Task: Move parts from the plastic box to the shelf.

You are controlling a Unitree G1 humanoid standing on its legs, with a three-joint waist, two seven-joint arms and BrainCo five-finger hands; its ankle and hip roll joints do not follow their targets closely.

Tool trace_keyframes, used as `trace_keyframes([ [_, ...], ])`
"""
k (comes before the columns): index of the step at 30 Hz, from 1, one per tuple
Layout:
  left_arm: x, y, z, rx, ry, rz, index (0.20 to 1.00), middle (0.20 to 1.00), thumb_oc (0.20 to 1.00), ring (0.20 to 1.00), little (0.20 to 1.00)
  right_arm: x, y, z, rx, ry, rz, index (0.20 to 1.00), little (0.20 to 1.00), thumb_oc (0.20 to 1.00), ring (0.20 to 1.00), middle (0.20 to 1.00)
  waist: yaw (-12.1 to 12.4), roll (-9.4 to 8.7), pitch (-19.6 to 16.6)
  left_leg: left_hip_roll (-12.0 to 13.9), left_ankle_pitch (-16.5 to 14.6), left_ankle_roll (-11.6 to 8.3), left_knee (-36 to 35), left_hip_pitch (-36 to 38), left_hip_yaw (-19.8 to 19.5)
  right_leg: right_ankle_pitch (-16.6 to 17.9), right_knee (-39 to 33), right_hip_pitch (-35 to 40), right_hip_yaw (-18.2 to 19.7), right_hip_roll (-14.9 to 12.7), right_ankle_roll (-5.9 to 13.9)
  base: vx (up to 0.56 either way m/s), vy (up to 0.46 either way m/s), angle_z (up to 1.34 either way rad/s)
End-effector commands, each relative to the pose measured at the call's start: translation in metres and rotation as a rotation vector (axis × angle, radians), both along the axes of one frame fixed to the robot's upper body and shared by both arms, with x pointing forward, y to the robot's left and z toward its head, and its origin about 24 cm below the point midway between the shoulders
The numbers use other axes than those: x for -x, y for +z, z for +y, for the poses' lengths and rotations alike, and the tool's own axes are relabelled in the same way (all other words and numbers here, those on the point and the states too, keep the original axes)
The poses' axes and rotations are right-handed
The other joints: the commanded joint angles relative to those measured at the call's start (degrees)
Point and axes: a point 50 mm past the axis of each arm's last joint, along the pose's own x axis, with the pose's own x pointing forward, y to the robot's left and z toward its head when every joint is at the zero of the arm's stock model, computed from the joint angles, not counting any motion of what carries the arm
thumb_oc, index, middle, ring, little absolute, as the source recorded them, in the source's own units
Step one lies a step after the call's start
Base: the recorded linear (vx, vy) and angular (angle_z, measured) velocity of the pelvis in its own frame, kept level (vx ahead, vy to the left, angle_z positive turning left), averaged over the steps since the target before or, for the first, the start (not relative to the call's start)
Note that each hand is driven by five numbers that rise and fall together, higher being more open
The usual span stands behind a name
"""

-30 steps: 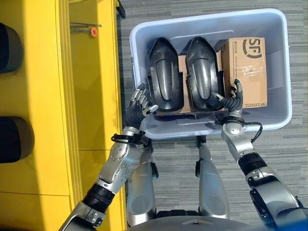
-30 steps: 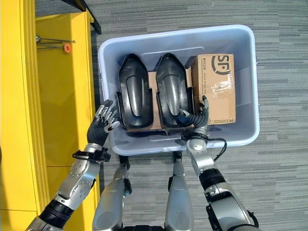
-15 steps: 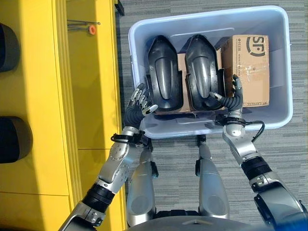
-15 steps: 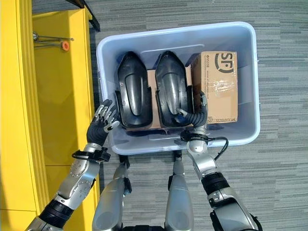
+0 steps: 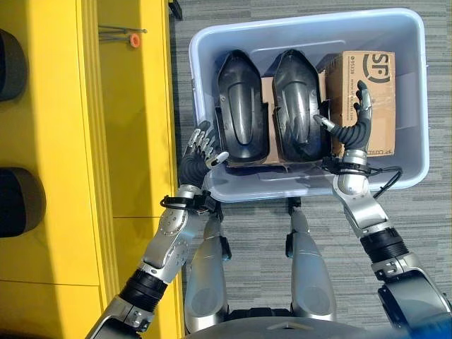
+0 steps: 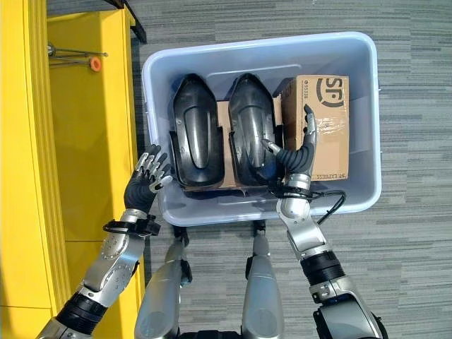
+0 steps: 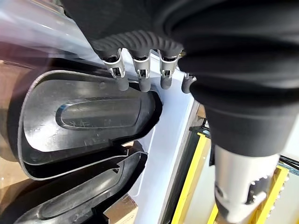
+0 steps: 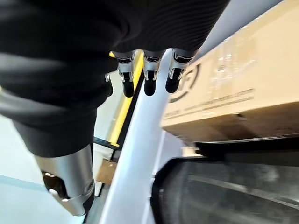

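Right hand [image 5: 351, 126] had risen further into box [image 5: 413, 99], fingers now spread, holding nothing, between right part [image 5: 299, 106] and carton [image 5: 367, 95]. Left hand [image 5: 200, 148] stayed released outside box wall by left part [image 5: 241, 106]. Both parts still in box; shelf [image 5: 134, 141] alongside. Grasp not yet made.

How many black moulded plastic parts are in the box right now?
2. One black moulded plastic part lies at the left of the pale plastic box; the second lies beside it in the middle, next to the brown cardboard carton. More may be hidden underneath.
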Motion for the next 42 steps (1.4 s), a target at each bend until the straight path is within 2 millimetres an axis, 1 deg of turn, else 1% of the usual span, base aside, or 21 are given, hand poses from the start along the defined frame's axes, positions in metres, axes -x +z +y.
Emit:
trace_keyframes([
  [1, 0.005, 0.029, 0.004, -0.038, 0.005, -0.171, 1.000, 1.000, 1.000, 1.000, 1.000, -0.002, 0.018, 0.001, 0.021, -0.005, -0.092, 1.000, 1.000, 1.000, 1.000, 1.000, 1.3, -2.14, -1.9, 1.8, -1.2, -1.43, 0.4, 2.8, -2.1, 2.9, 0.6, 0.2, 2.1, -0.2, 2.42, 0.00, 0.000, 0.00],
  [6, 0.003, 0.030, 0.003, -0.036, 0.006, -0.174, 1.000, 1.000, 1.000, 1.000, 1.000, -0.008, 0.013, 0.006, 0.031, 0.016, -0.053, 1.000, 1.000, 1.000, 1.000, 1.000, 1.7, -1.94, -1.7, 1.9, -1.2, -1.42, 0.4, 2.6, -2.3, 2.9, 0.6, 0.1, 2.1, -0.2, 2.35, 0.00, 0.000, 0.00],
  [10, 0.002, 0.031, 0.002, -0.026, 0.004, -0.176, 1.000, 1.000, 1.000, 1.000, 1.000, -0.018, 0.005, 0.006, 0.057, 0.007, 0.014, 1.000, 1.000, 1.000, 1.000, 1.000, 2.1, -1.61, -1.4, 1.7, -1.1, -1.36, 0.4, 2.3, -2.4, 3.0, 0.7, 0.0, 2.0, -0.2, 2.29, 0.00, 0.000, 0.00],
  [14, 0.002, 0.031, 0.000, -0.015, -0.007, -0.178, 1.000, 1.000, 1.000, 1.000, 1.000, -0.026, 0.003, 0.005, 0.056, -0.003, 0.049, 1.000, 1.000, 1.000, 1.000, 1.000, 2.5, -1.25, -1.2, 1.7, -1.1, -1.33, 0.4, 2.2, -2.4, 3.1, 0.7, -0.3, 2.1, -0.2, 2.25, 0.00, 0.000, 0.00],
  [15, 0.002, 0.031, -0.001, -0.013, -0.013, -0.176, 1.000, 1.000, 1.000, 1.000, 1.000, -0.030, 0.003, 0.001, 0.059, -0.017, 0.065, 1.000, 1.000, 1.000, 1.000, 1.000, 2.7, -0.96, -1.1, 1.7, -1.0, -1.39, 0.4, 2.0, -2.4, 3.1, 0.7, -0.4, 2.0, -0.2, 2.24, 0.00, 0.000, 0.00],
  [20, 0.003, 0.030, -0.001, -0.008, -0.021, -0.173, 1.000, 1.000, 1.000, 1.000, 1.000, -0.038, 0.004, -0.010, 0.067, -0.062, 0.093, 1.000, 1.000, 1.000, 1.000, 1.000, 3.1, -0.54, -0.7, 1.6, -0.9, -1.46, 0.4, 1.9, -2.4, 3.1, 0.8, -0.8, 2.1, -0.1, 2.19, 0.00, 0.000, 0.00],
  [24, 0.003, 0.030, -0.002, -0.006, -0.033, -0.172, 1.000, 1.000, 1.000, 1.000, 1.000, -0.042, 0.011, -0.021, 0.075, -0.102, 0.091, 1.000, 1.000, 1.000, 1.000, 1.000, 3.3, -0.32, -0.5, 1.7, -0.9, -1.48, 0.4, 1.6, -2.4, 3.2, 0.8, -1.1, 2.3, 0.1, 2.18, 0.00, 0.000, 0.00],
  [25, 0.003, 0.030, -0.003, -0.005, -0.041, -0.172, 1.000, 1.000, 1.000, 1.000, 1.000, -0.044, 0.012, -0.028, 0.079, -0.130, 0.098, 1.000, 1.000, 1.000, 1.000, 1.000, 3.5, -0.12, -0.3, 1.7, -0.9, -1.48, 0.4, 1.5, -2.4, 3.2, 0.9, -1.2, 2.1, 0.1, 2.16, 0.00, 0.000, 0.00],
  [27, 0.004, 0.030, -0.003, -0.004, -0.042, -0.173, 1.000, 1.000, 1.000, 1.000, 1.000, -0.045, 0.014, -0.030, 0.084, -0.138, 0.096, 1.000, 1.000, 1.000, 1.000, 1.000, 3.5, -0.01, -0.2, 1.7, -0.9, -1.48, 0.4, 1.4, -2.4, 3.2, 0.9, -1.4, 2.2, 0.1, 2.13, 0.00, 0.000, 0.00],
  [30, 0.003, 0.032, -0.004, -0.001, -0.049, -0.180, 1.000, 1.000, 1.000, 1.000, 1.000, -0.048, 0.020, -0.040, 0.100, -0.173, 0.096, 1.000, 1.000, 1.000, 1.000, 1.000, 3.5, 0.00, 0.1, 1.7, -1.0, -1.47, 0.4, 1.2, -2.3, 3.3, 1.1, -1.8, 2.5, 0.3, 2.11, 0.00, 0.000, 0.00],
  [31, 0.003, 0.033, -0.004, 0.002, -0.051, -0.182, 1.000, 1.000, 1.000, 1.000, 1.000, -0.049, 0.020, -0.046, 0.108, -0.193, 0.107, 1.000, 1.000, 1.000, 1.000, 1.000, 3.5, 0.12, 0.2, 1.7, -0.9, -1.49, 0.4, 1.1, -2.2, 3.2, 1.2, -2.0, 2.5, 0.3, 2.09, 0.00, 0.000, 0.00],
  [33, 0.003, 0.033, -0.005, 0.004, -0.051, -0.183, 1.000, 1.000, 1.000, 1.000, 1.000, -0.050, 0.021, -0.048, 0.110, -0.199, 0.110, 1.000, 1.000, 1.000, 1.000, 1.000, 3.4, 0.17, 0.2, 1.7, -0.9, -1.49, 0.4, 1.1, -2.2, 3.2, 1.2, -2.2, 2.6, 0.4, 2.07, 0.00, 0.000, 0.00],
  [36, 0.003, 0.033, -0.004, 0.008, -0.052, -0.183, 1.000, 1.000, 1.000, 1.000, 1.000, -0.052, 0.016, -0.062, 0.100, -0.245, 0.150, 1.000, 1.000, 1.000, 1.000, 1.000, 3.3, 0.35, 0.7, 1.8, -1.0, -1.48, 0.4, 1.0, -2.0, 3.1, 1.5, -2.5, 2.8, 0.6, 1.96, 0.00, 0.000, 0.00],
  [38, 0.003, 0.032, -0.004, 0.006, -0.051, -0.181, 1.000, 1.000, 1.000, 1.000, 1.000, -0.051, 0.015, -0.063, 0.101, -0.248, 0.155, 1.000, 1.000, 1.000, 1.000, 1.000, 3.2, 0.31, 0.7, 1.8, -1.0, -1.49, 0.4, 0.9, -2.0, 3.1, 1.6, -2.7, 2.8, 0.7, 1.94, 0.00, 0.000, 0.00],
  [39, 0.003, 0.032, -0.004, 0.004, -0.050, -0.181, 1.000, 1.000, 1.000, 1.000, 1.000, -0.051, 0.015, -0.065, 0.104, -0.256, 0.156, 1.000, 1.000, 1.000, 1.000, 1.000, 3.2, 0.41, 0.8, 1.9, -1.4, -1.50, 0.4, 1.2, -2.0, 2.8, 1.7, -2.4, 2.8, 0.7, 1.98, 0.00, 0.000, 0.00],
  [42, 0.002, 0.033, -0.002, 0.003, -0.045, -0.185, 1.000, 1.000, 1.000, 1.000, 1.000, -0.049, 0.015, -0.071, 0.109, -0.278, 0.156, 1.000, 1.000, 1.000, 1.000, 1.000, 2.9, 0.33, 0.9, 1.9, -1.1, -1.52, 0.4, 1.0, -1.8, 3.0, 1.9, -3.0, 3.0, 0.9, 1.90, 0.00, 0.000, 0.00],
])
